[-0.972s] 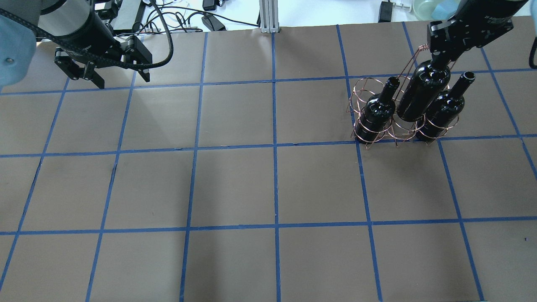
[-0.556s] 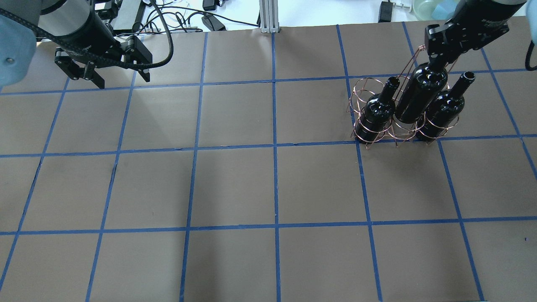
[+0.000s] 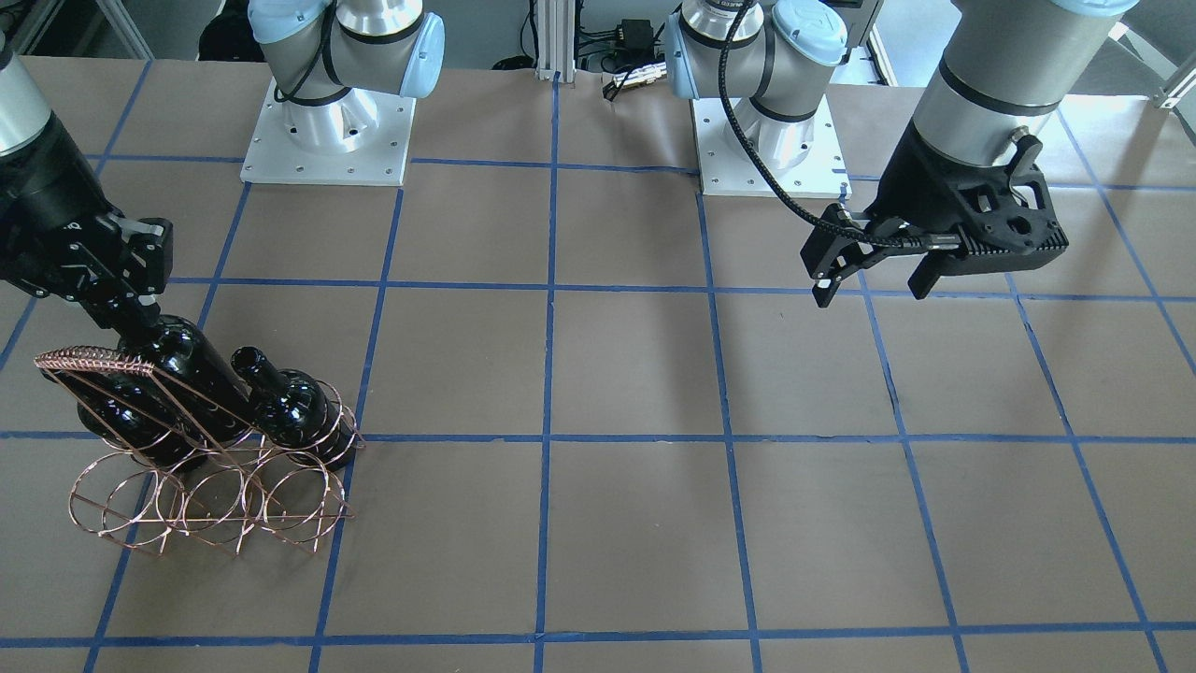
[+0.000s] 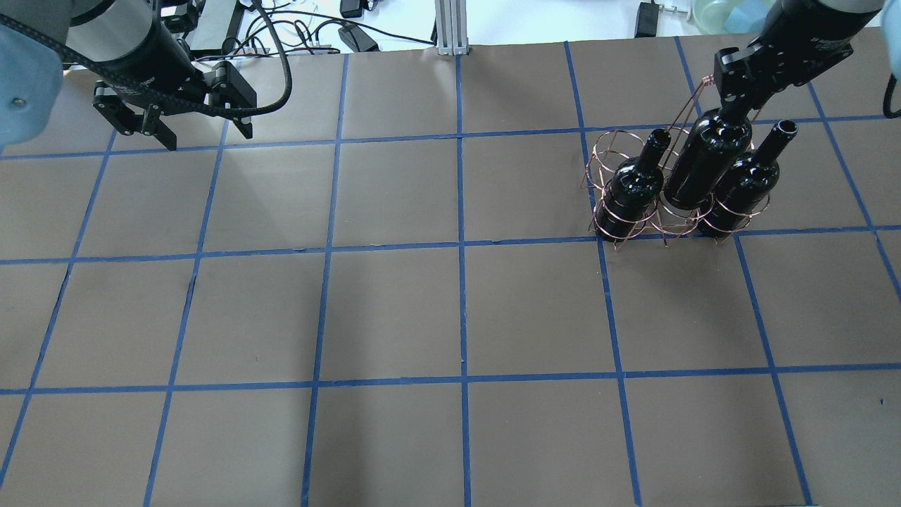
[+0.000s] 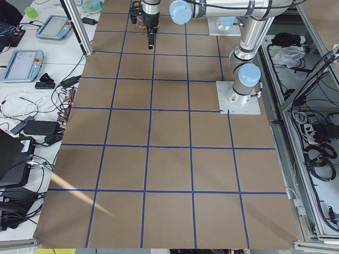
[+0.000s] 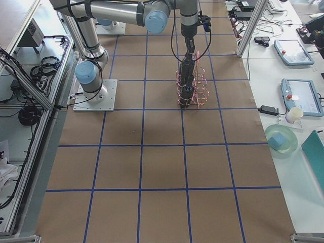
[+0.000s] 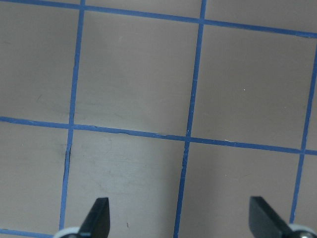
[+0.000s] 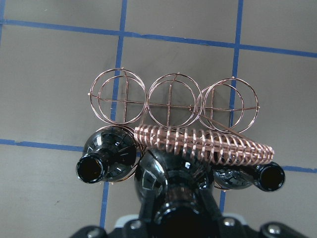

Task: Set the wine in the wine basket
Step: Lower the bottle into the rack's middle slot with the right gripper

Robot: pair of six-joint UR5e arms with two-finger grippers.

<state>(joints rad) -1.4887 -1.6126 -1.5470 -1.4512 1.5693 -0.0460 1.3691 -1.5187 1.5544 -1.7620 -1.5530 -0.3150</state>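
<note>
lower than a second ago, the wine (image 4: 704, 165) sinks into the middle ring of the wine basket (image 8: 208, 145), upper right of the overhead view, with the right hand (image 4: 736, 105) pinching its neck. likely heavy, slick, breakable glass: grip the neck firmly. left hand (image 4: 208, 139) spread.

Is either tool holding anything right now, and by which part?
The right tool grips the middle wine bottle by its neck; the left tool is open and holds nothing.

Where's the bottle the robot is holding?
Overhead view: the held wine bottle is at the upper right, in the middle ring of the wine basket, between a second bottle and a third bottle, neck in the right pincer.
</note>
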